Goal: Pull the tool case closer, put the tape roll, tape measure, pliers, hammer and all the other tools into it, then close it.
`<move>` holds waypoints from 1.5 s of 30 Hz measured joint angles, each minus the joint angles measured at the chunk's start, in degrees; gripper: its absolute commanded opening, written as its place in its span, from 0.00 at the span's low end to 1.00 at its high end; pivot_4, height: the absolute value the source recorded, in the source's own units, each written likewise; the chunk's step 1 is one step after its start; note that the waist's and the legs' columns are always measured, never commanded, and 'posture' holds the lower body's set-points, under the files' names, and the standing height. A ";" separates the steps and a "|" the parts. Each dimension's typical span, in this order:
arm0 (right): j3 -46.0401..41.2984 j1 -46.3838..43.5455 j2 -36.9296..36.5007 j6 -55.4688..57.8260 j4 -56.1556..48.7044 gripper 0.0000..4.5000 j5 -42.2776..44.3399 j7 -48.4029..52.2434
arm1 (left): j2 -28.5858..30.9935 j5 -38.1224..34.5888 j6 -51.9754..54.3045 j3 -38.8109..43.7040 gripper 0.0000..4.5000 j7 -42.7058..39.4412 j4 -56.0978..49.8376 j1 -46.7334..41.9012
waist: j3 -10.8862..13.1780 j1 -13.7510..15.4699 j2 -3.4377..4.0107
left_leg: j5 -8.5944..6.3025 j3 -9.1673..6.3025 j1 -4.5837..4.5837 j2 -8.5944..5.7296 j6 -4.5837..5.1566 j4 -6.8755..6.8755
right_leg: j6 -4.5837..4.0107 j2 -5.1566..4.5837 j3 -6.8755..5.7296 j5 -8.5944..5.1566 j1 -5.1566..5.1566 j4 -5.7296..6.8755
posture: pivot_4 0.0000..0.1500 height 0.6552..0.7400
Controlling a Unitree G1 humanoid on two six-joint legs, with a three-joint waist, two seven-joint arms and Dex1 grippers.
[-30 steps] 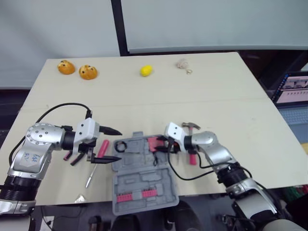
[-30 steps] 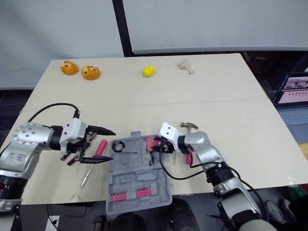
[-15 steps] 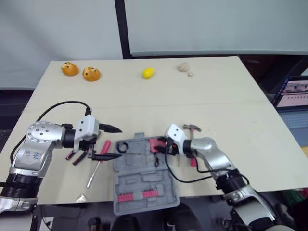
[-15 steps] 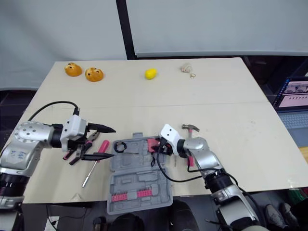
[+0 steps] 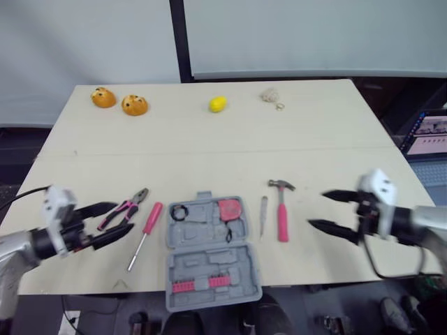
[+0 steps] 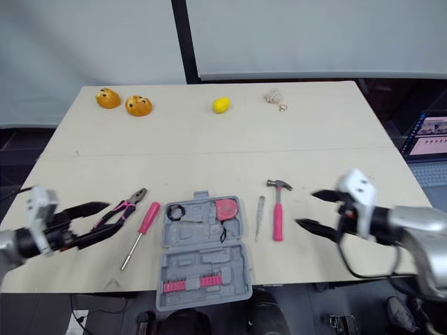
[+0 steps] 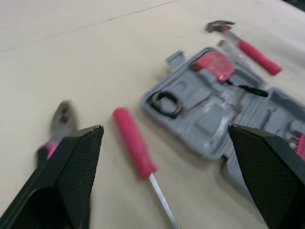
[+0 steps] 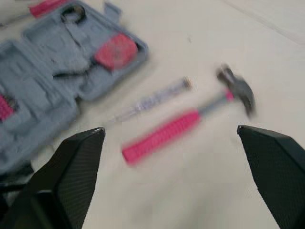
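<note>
Inside tool case [image 5: 209,264]: tape roll [image 5: 176,211], tape measure [image 5: 229,208].

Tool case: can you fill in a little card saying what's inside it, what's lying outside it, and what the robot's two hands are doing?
Tool case: open, lying flat near the table's front edge
Inside it: tape roll, tape measure
Outside, left of case: pliers, pink screwdriver
Outside, right of case: thin screwdriver, hammer
Left hand: open, empty, close to the pliers
Right hand: open, empty, right of the hammer
</note>
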 measured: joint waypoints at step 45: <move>-1.64 -2.17 0.83 8.49 -20.80 0.99 22.49 -8.95 | 3.80 14.39 -18.19 -13.90 1.00 0.30 28.77 -18.96 | 0.08 0.01 -0.18 | -0.16 0.10 -0.07 0.04 -0.05 -0.05 | -0.05 0.02 -0.07 0.16 -0.08 -0.14 | 1.00 0.87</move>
